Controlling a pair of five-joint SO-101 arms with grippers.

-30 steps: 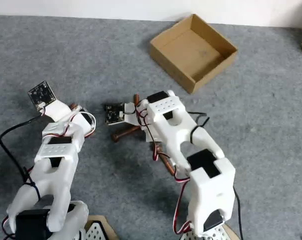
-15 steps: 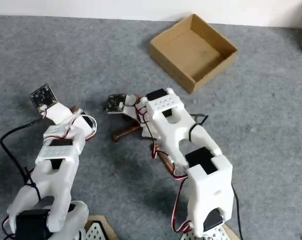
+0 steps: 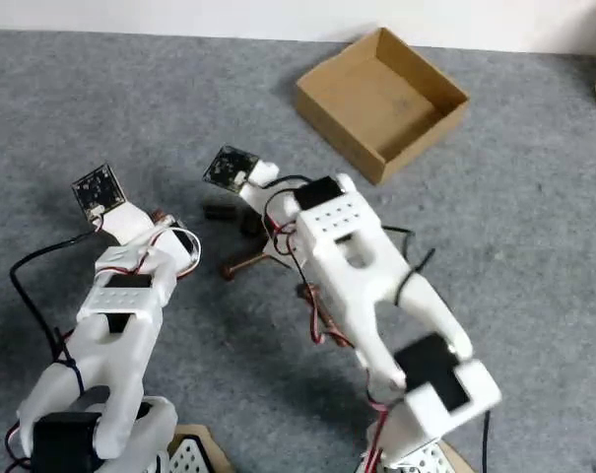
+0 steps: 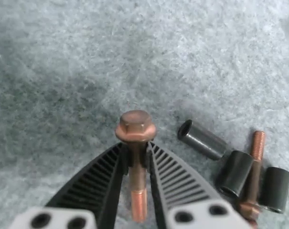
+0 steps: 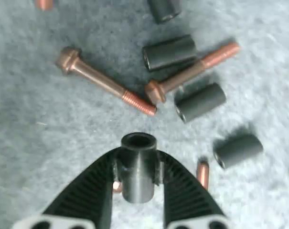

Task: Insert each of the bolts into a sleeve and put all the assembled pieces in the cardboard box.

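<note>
Our left claw (image 4: 135, 149) is closed on a copper bolt (image 4: 135, 128), gripping the shank just under the head. Our right claw (image 5: 138, 160) is clamped around a black sleeve (image 5: 137, 183), with the sleeve's open end pointing away from the claw. Both claws sit well apart from the cardboard box (image 3: 337, 116), over the grey surface (image 3: 534, 246). Several loose bolts (image 5: 106, 86) and spare sleeves (image 5: 200, 101) lie scattered there, also outside the box.
</note>
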